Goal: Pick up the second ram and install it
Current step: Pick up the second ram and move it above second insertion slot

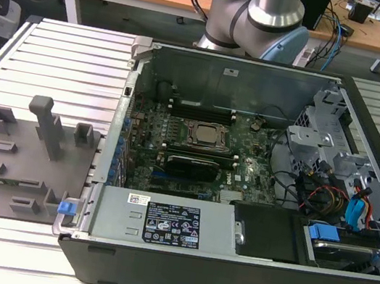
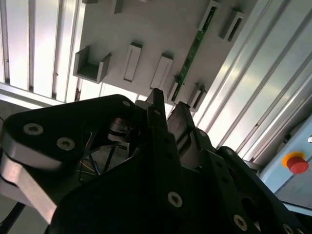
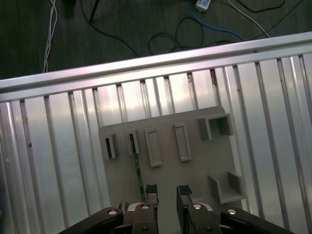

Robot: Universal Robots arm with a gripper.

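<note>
Second ram (image 3: 138, 168): standing on edge in the grey holder plate (image 3: 195, 170), seated between slotted blocks, plate lying on the slatted aluminium table (image 3: 58, 146); appearing as a green strip in the second wrist view (image 2: 192, 53). End effector (image 3: 166, 190): hovering over the plate, fingers spread apart, gripping nothing, one fingertip (image 3: 151, 189) sitting just beside the ram's near end. Open computer case (image 1: 161, 221): resting on the table at the exterior view's right of the plate, motherboard (image 1: 243, 173) lying exposed.
</note>
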